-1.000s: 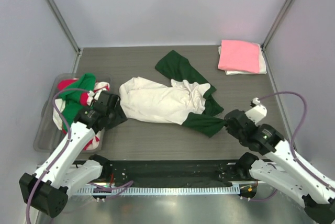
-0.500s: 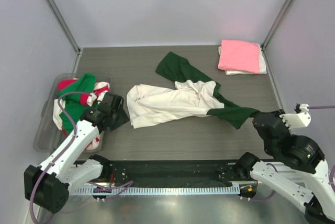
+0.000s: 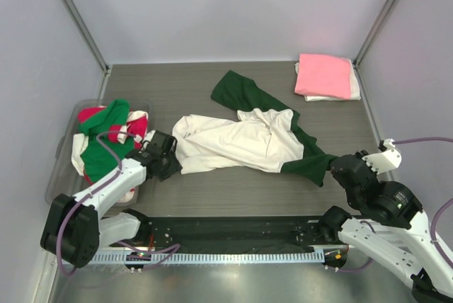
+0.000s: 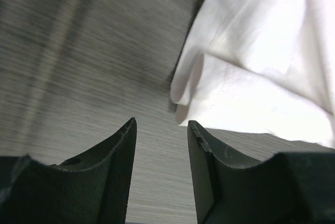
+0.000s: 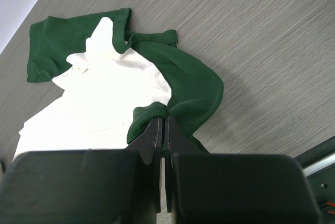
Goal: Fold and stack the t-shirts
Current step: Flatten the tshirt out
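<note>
A cream-white t-shirt (image 3: 237, 144) with dark green sleeves lies rumpled across the middle of the table. My right gripper (image 5: 164, 120) is shut on its near green sleeve (image 5: 188, 85), which shows at the right in the top view (image 3: 315, 165). My left gripper (image 4: 161, 130) is open and empty, low over the table just short of the shirt's white hem (image 4: 251, 77); it sits at the shirt's left end in the top view (image 3: 168, 161). A folded pink t-shirt (image 3: 323, 75) lies on a folded white one at the back right.
A clear plastic tub (image 3: 62, 168) at the left holds several bunched t-shirts, green, red and white (image 3: 106, 136). Grey walls close in the table on three sides. The dark rail with the arm bases (image 3: 233, 232) runs along the near edge.
My right gripper has pulled the green sleeve to the right, stretching the shirt out, then eased back a little. My left gripper has moved right to the shirt's left hem.
</note>
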`<move>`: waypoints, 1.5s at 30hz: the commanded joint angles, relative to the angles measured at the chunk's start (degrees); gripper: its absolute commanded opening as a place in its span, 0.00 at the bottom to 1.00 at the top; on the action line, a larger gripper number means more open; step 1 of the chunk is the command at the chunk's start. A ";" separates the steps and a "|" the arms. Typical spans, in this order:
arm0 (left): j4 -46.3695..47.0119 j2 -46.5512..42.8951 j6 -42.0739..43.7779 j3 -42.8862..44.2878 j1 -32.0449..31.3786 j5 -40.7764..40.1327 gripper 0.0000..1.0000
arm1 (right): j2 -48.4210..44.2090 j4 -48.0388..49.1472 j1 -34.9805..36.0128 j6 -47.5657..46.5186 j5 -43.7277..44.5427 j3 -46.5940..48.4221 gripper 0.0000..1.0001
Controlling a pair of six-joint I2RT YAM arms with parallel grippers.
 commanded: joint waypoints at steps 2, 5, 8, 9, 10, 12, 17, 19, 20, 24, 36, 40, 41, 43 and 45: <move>6.33 0.80 1.07 2.37 -0.29 -1.54 0.45 | 0.05 3.07 0.01 -1.45 0.57 -0.17 0.01; 8.97 3.43 1.60 1.84 -0.38 -0.75 0.45 | 0.14 3.69 0.01 -2.16 0.31 -0.35 0.01; 12.31 5.28 1.86 0.97 -0.73 0.13 0.44 | 0.67 4.65 0.01 -2.95 -0.48 -0.70 0.01; 13.27 5.46 2.04 0.79 -1.08 0.22 0.43 | 0.84 5.09 0.01 -3.73 -0.83 -0.87 0.01; 14.59 5.63 2.13 0.61 -1.00 0.22 0.43 | 1.28 5.35 0.01 -4.00 -1.18 -0.96 0.01; 15.47 5.81 2.65 0.61 -1.08 0.22 0.43 | 1.72 5.44 0.01 -4.44 -1.97 -1.23 0.01; 16.53 5.90 2.57 0.96 -1.26 0.13 0.42 | 2.42 6.50 0.01 -5.14 -2.85 -1.93 0.01; 16.80 6.16 2.57 0.88 -1.52 -0.04 0.42 | 2.60 6.67 0.01 -5.15 -2.85 -1.93 0.01; 17.06 6.51 2.57 0.79 -1.52 -0.13 0.42 | 2.69 6.76 0.01 -5.32 -2.85 -1.84 0.01; 17.50 8.62 2.65 0.44 -1.61 -0.22 0.41 | 2.69 6.85 0.01 -5.50 -2.94 -1.84 0.01; 19.17 8.10 2.92 -0.80 -2.05 0.22 0.27 | 2.78 7.11 0.01 -5.67 -3.47 -2.28 0.01; 16.20 6.07 3.53 1.65 -2.31 -0.48 0.18 | 2.95 7.29 -0.08 -5.94 -3.64 -2.28 0.01; 15.31 5.81 3.62 2.28 -2.40 -0.57 0.14 | 2.95 7.29 0.01 -6.02 -3.56 -2.28 0.01; 12.24 5.55 3.80 4.30 -2.84 -0.83 0.07 | 2.95 7.38 0.01 -6.02 -3.64 -2.37 0.01; 9.17 5.28 3.97 6.22 -3.01 -0.84 0.03 | 2.95 7.38 0.01 -6.03 -3.73 -2.37 0.01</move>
